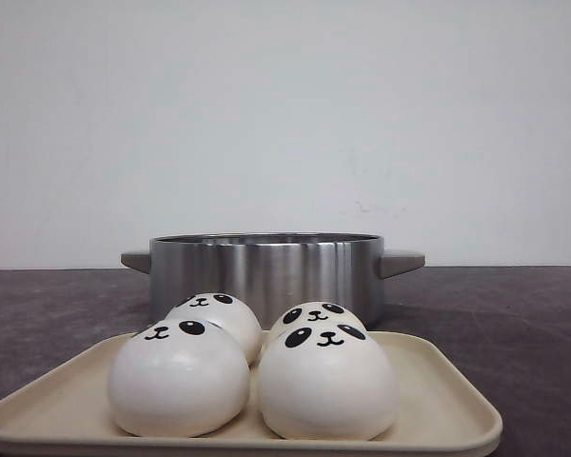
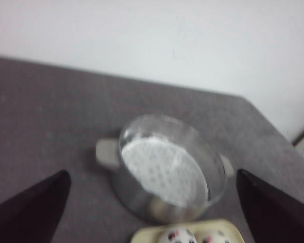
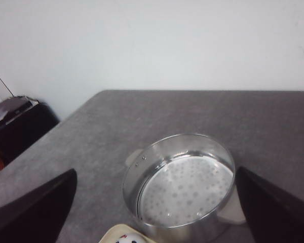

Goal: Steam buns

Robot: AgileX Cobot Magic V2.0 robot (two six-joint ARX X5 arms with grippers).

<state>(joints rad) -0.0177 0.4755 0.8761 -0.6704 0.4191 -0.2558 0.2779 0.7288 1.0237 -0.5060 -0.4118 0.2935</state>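
Observation:
Several white panda-faced buns (image 1: 257, 367) sit close together on a beige tray (image 1: 447, 409) at the near edge of the table. Behind the tray stands a steel steamer pot (image 1: 266, 267) with grey side handles and a perforated white insert (image 3: 185, 195). Neither gripper shows in the front view. My left gripper (image 2: 152, 215) is open and empty, raised above the table, looking down on the pot (image 2: 167, 169) and two buns (image 2: 195, 237). My right gripper (image 3: 154, 210) is open and empty, also raised over the pot (image 3: 180, 190), with one bun (image 3: 127, 239) at the frame edge.
The dark grey tabletop (image 1: 514, 314) extends to both sides of the pot, against a plain white wall. Off the table's edge in the right wrist view stands dark equipment with cables (image 3: 12, 119).

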